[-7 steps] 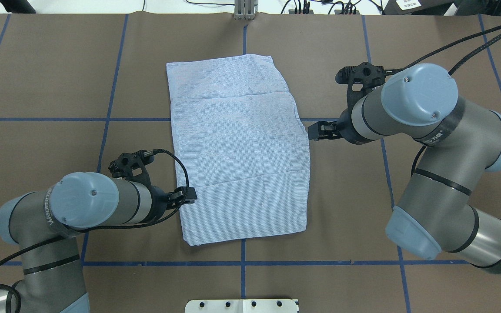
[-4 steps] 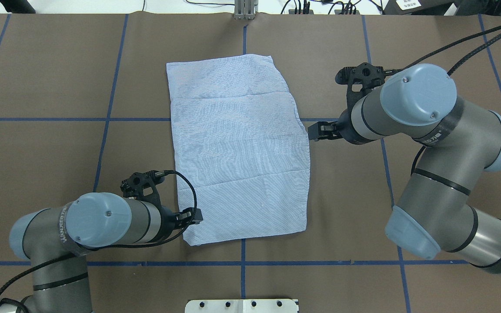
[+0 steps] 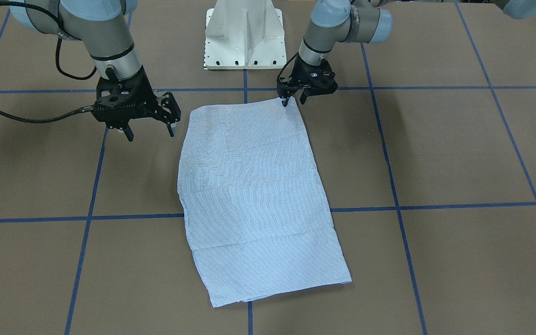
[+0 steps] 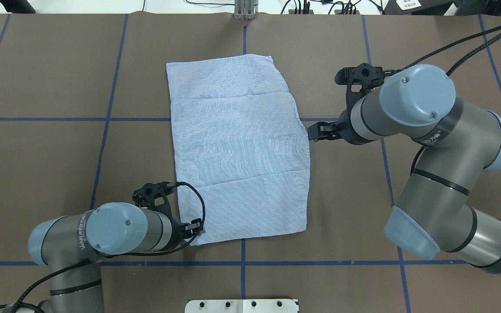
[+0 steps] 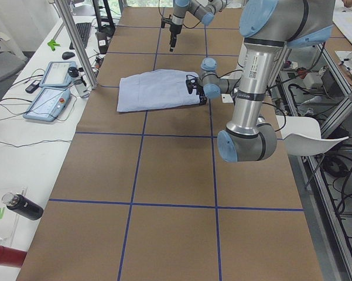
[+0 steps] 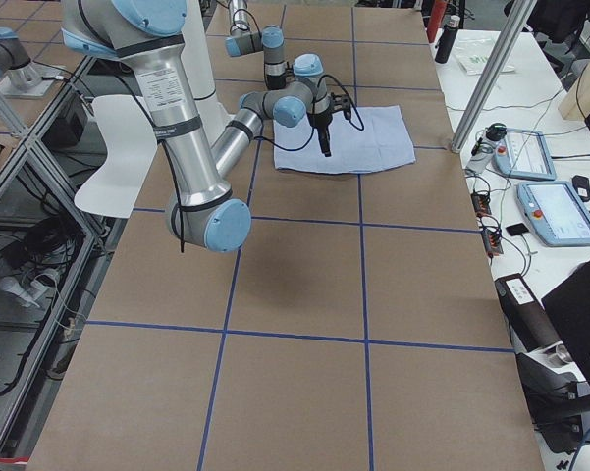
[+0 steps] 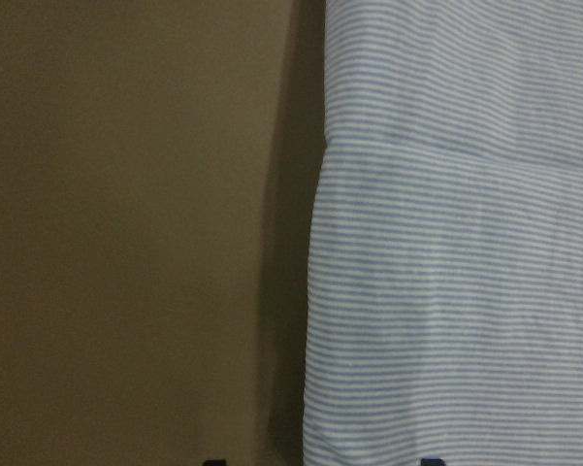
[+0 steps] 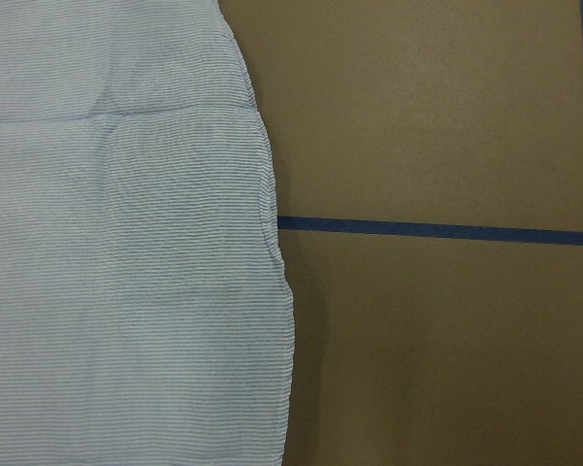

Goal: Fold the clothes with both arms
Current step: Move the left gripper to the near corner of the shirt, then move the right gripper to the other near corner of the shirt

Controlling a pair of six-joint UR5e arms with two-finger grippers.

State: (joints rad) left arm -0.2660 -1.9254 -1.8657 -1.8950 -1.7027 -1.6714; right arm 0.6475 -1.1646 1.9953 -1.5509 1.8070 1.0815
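The clothes [image 4: 239,148] are one light blue striped shirt, folded into a flat rectangle in the middle of the brown table; it also shows as the shirt [image 3: 254,195]. My left gripper [image 4: 196,227] is at the shirt's near left corner. It is open and low, one fingertip over the cloth and one over the table, as the left wrist view of the shirt's edge [image 7: 320,291] shows. My right gripper [image 3: 150,134] hangs open just off the shirt's right edge [image 8: 272,243], holding nothing.
Blue tape lines [image 4: 107,119] grid the brown table. The white pedestal base [image 3: 242,35] stands in front of the shirt. A side bench holds teach pendants [image 5: 50,96], and a dark bottle [image 5: 23,206] lies near it.
My left arm has slid back toward the robot along the shirt's left edge, down to its near corner. The right arm and the shirt have stayed put.
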